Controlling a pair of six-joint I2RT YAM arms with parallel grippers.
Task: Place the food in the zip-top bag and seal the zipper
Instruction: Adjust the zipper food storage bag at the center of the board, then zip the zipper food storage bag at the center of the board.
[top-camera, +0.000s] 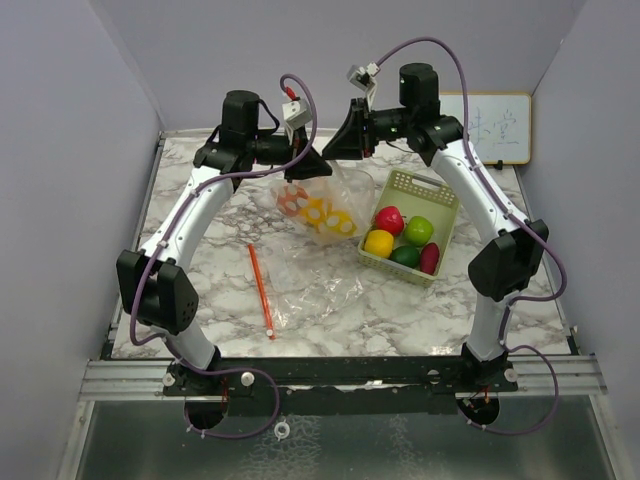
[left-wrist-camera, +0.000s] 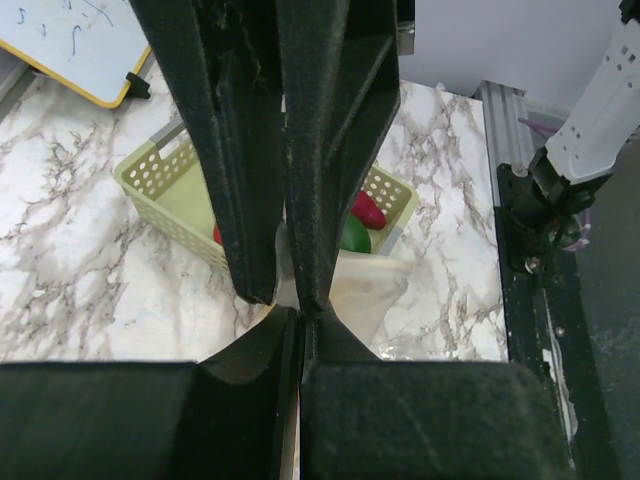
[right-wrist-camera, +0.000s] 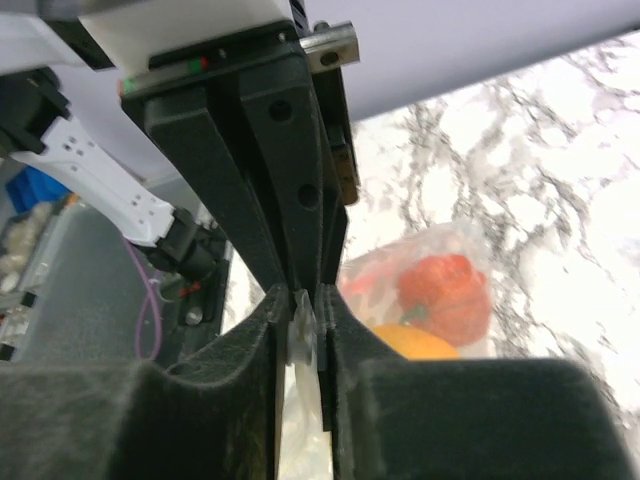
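1. Counts: two arms, one zip-top bag (top-camera: 310, 285), one pale green perforated basket (top-camera: 425, 187) and one whiteboard (top-camera: 495, 125). The basket rests on a marble-patterned table (top-camera: 400, 315).
2. Food in the basket, right of centre in the top view, numbers five: a red piece (top-camera: 389, 218), a light green piece (top-camera: 420, 230), a yellow piece (top-camera: 378, 243), a dark green piece (top-camera: 405, 256) and a dark red piece (top-camera: 430, 258).
3. Food in the bag sits in its lower part, just left of the basket, as orange and yellow pieces (top-camera: 318, 212). The right wrist view shows a red-orange one above an orange one. The crinkled film hides the exact count.
4. Bag hangs down from the grippers. Its lower part bulges with food and its upper end is lifted at the grippers. An orange-red strip (top-camera: 262, 292) lying apart on the table runs nearly top to bottom, leaning slightly.
5. Left gripper (left-wrist-camera: 287, 290), above centre of the top view, has its fingers pressed fully together with a thin fold of bag film pinched between them.
6. Right gripper (right-wrist-camera: 300, 300), just right of the left one, has its jaws nearly together, clamped on an edge of the same film.
7. Writing: faint blue marks on the whiteboard, upper right of the top view, too small to read.
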